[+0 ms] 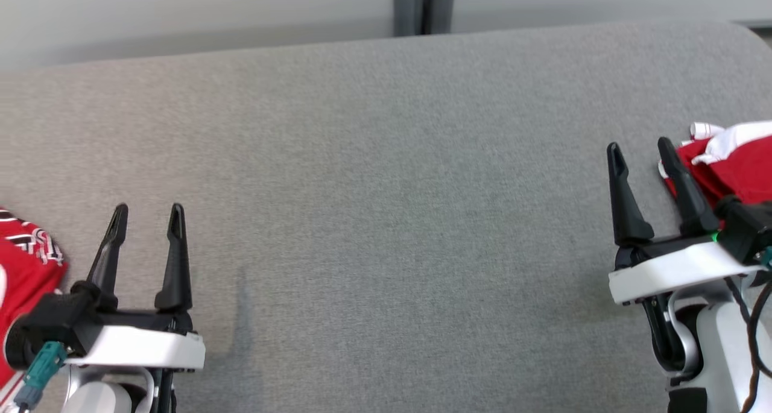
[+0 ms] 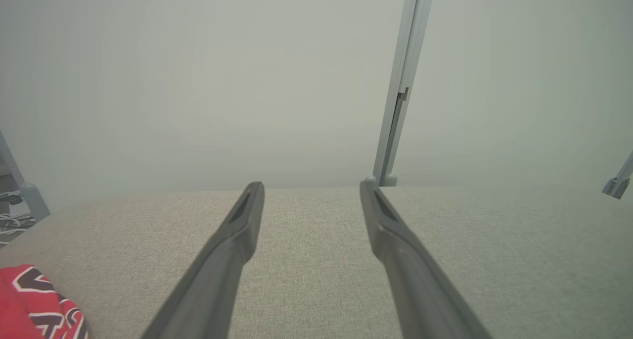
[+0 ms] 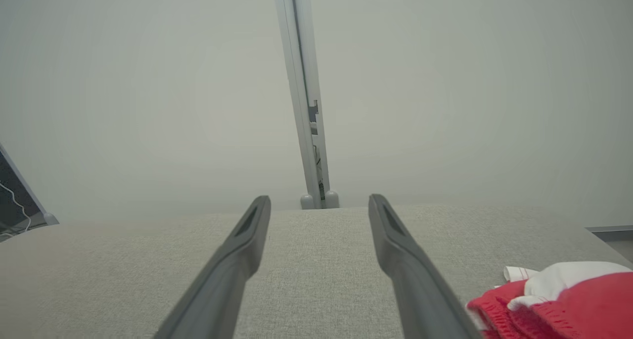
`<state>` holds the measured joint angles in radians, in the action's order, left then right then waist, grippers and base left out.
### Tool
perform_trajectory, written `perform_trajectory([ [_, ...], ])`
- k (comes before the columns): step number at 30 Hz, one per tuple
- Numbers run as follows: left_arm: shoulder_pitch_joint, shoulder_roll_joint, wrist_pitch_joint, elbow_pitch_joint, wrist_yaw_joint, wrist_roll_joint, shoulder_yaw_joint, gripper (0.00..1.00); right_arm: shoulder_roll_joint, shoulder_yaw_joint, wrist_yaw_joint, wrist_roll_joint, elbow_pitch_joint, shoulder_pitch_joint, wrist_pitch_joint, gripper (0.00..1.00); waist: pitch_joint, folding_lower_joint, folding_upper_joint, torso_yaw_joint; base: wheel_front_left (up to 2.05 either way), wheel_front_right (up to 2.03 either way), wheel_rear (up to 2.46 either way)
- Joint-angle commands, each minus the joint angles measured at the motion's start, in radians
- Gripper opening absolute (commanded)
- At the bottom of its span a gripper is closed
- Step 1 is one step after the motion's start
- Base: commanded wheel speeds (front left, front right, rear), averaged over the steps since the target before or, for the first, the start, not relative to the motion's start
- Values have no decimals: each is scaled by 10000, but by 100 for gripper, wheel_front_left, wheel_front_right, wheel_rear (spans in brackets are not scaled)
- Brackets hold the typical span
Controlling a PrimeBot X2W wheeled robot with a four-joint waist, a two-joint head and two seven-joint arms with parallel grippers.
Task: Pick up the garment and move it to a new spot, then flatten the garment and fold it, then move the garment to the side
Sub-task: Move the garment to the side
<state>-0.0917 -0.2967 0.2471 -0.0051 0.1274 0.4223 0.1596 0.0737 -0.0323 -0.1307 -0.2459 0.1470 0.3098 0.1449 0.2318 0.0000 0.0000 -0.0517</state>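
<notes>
Left jaws: spread wide, nothing between the two dark fingers. They sit at the lower left of the head view, tips pointing up the frame over bare fabric. In the left wrist view the same fingers frame plain cloth.

Right jaws: also wide apart and empty, fingers at the right side of the frame, around mid-height.

Crumpled red-and-white garment lies at the right edge of the head view, just beside the right jaws. The outer finger overlaps its near edge, contact unclear. In the right wrist view it sits at the lower right corner.

Red lettered garment with black-and-white print lies at the lower left edge, just beside the left wrist and partly hidden by it. It shows in the bottom left corner of the left wrist view. Which of the two the task means, I cannot tell.

Both lie on a gray cloth-covered tabletop — the middle between the arms is bare. Beyond: pale wall and a gray post at top centre.
</notes>
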Motion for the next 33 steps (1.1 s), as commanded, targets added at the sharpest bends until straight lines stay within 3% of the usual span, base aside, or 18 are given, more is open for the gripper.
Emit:
perform_trajectory([
  [1, 208, -2, 56, 69, -15, -15, -20, 100, 30, 77, -4, 76, -29, -265, -83, 100, -461, 0, 0, 319, 0, 0, 0],
  [33, 1667, -225, -339, 168, 474, -127, 312, 100, -56, 508, -4, 631, -1497, -2817, -1274, 100, -2149, 0, 0, 460, 0, 0, 0],
])
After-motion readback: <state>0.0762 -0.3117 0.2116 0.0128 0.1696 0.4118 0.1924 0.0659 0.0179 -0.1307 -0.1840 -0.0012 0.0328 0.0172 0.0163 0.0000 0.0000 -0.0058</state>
